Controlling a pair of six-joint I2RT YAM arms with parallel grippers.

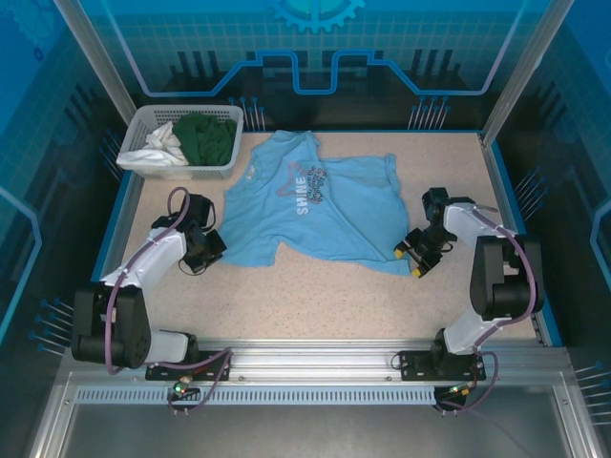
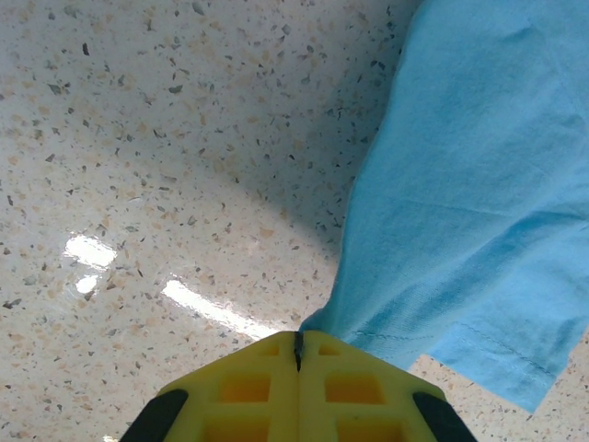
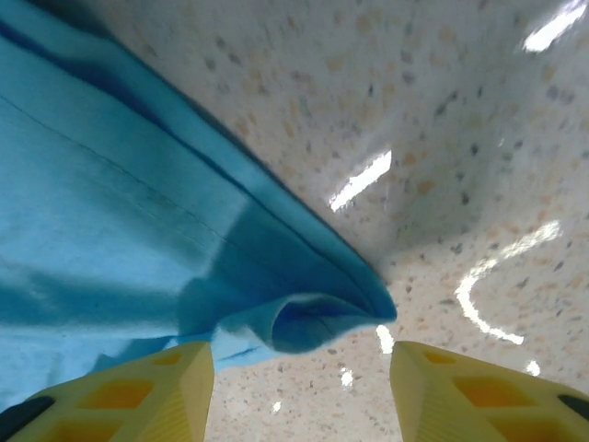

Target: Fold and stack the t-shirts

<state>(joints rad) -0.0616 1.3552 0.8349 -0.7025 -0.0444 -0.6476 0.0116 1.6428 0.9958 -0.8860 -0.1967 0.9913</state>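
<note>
My left gripper [image 2: 297,343] is clamped tight: yellow fingers [image 2: 248,387] pressed together, pinching the near left edge of the light blue soft cloth t-shirt [image 1: 305,205] with the star-and-"SHINE" print. My right gripper [image 3: 302,354] stands parted, a rolled corner of the shirt's hem lying just ahead in the gap, not clamped. The shirt lies spread and rumpled on the speckled beige tabletop [image 1: 334,296]. At the far left corner, the white plastic basket [image 1: 229,143] holds a dark green garment [image 1: 210,138] and a white garment [image 1: 162,145].
</note>
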